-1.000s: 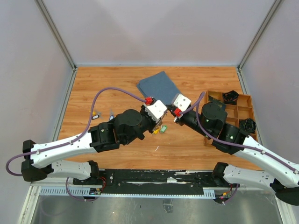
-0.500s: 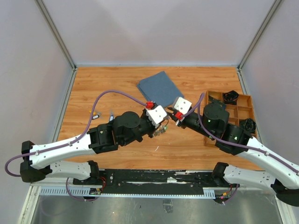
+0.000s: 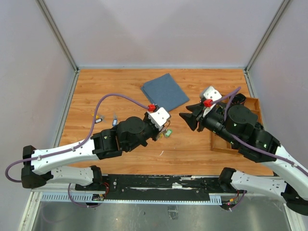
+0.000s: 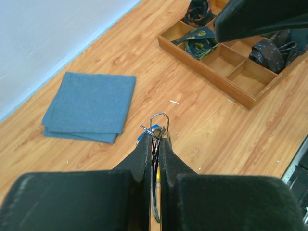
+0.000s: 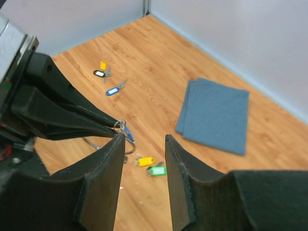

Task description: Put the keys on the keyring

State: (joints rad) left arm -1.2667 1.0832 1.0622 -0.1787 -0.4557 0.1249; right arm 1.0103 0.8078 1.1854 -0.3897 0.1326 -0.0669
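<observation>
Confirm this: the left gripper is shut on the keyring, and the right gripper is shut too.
Wrong about the right one. The left gripper is shut on the keyring, but the right gripper is open, its jaws apart and holding nothing. The right wrist view shows it.

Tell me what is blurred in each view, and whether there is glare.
Left wrist: the left gripper is a soft dark mass below, the keyring at its tip fairly sharp. Right wrist: the right gripper is slightly blurred, the keys beyond small but clear. Top external: even light, faint shadows, no strong glare.
</observation>
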